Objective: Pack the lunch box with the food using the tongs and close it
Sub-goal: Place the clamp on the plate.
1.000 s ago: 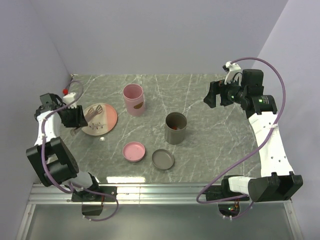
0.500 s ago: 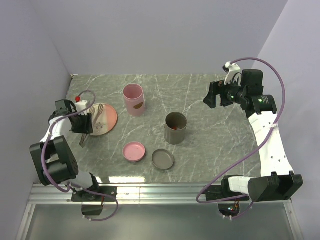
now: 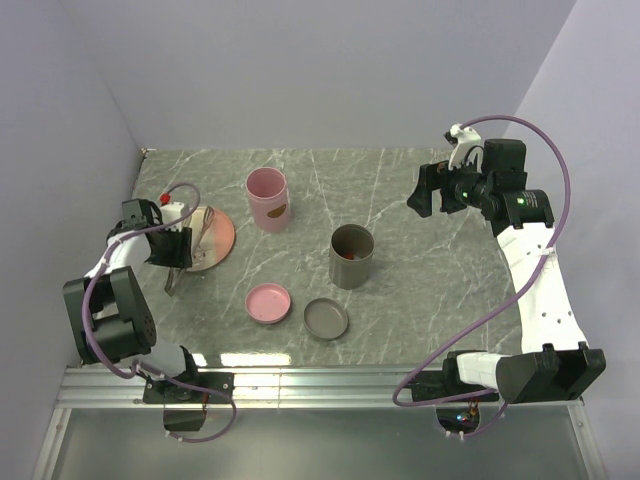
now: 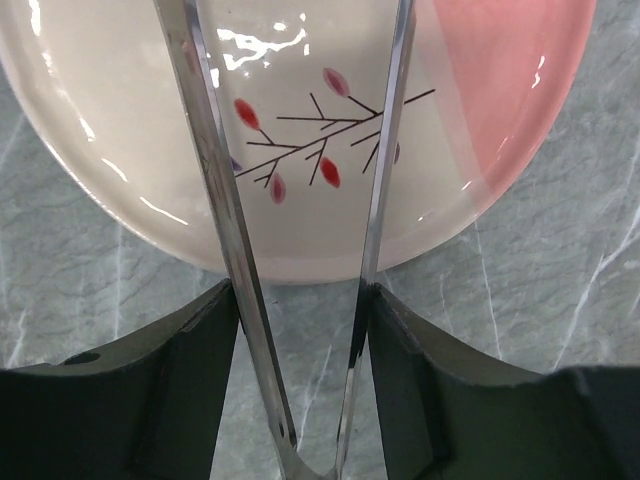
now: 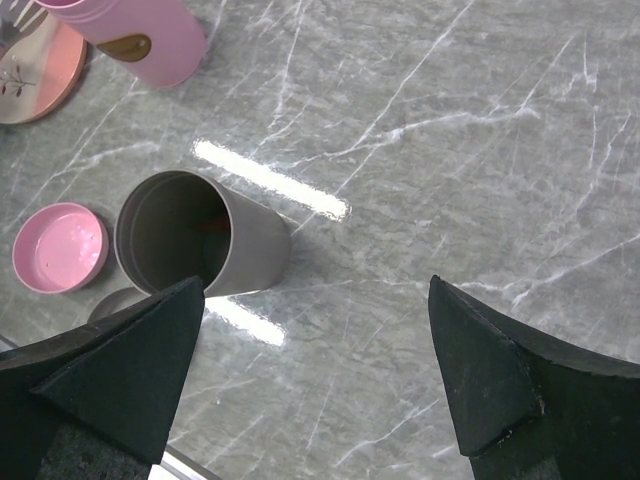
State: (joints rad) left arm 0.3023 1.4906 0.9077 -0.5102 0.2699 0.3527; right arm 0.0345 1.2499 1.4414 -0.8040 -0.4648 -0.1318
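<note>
The slim silver tongs (image 4: 215,200) point out over the plate (image 4: 300,240). Both of their arms pass between my left gripper's (image 4: 298,295) dark fingers, which press on them from outside. From above, the left gripper (image 3: 172,252) is at the left rim of the plate (image 3: 222,235), and the joined end of the tongs (image 3: 172,286) reaches the table. No food shows on the plate. The lunch box's grey tub (image 3: 352,270) stands mid-table with an orange food piece (image 5: 212,228) inside. My right gripper (image 5: 315,285) hangs open and empty above the table, right of the tub.
A pink tub (image 3: 268,200) stands behind the grey one. A pink lid (image 3: 268,302) and a grey lid (image 3: 326,319) lie side by side near the front. The left wall is close behind the left arm.
My left gripper has moved right and toward the front along the plate's left rim with the tongs, and its jaws have widened a little. The right arm has not moved.
</note>
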